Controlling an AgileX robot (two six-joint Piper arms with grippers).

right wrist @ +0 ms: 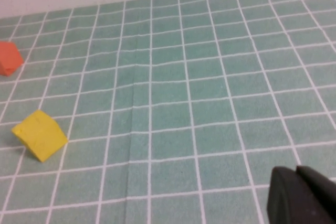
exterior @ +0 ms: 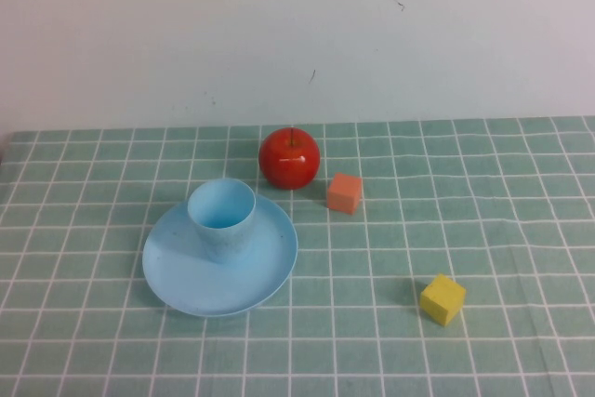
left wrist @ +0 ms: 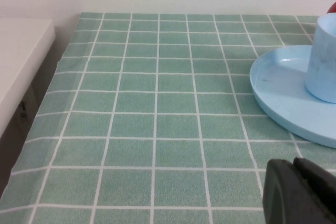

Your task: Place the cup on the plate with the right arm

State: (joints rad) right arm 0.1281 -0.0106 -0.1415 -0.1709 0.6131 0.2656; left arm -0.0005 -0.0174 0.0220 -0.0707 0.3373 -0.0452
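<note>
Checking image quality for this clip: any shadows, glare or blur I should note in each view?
High view: even light, soft shadows beside the yellow cube and under the plate; small highlights on the apple. Both wrist views: slightly soft, with the left gripper and right gripper dark, blurred corner shapes.

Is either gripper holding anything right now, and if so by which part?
Nothing is held. The cup stands free on the plate. The left gripper and right gripper show only at their wrist views' edges, over bare cloth.
</note>
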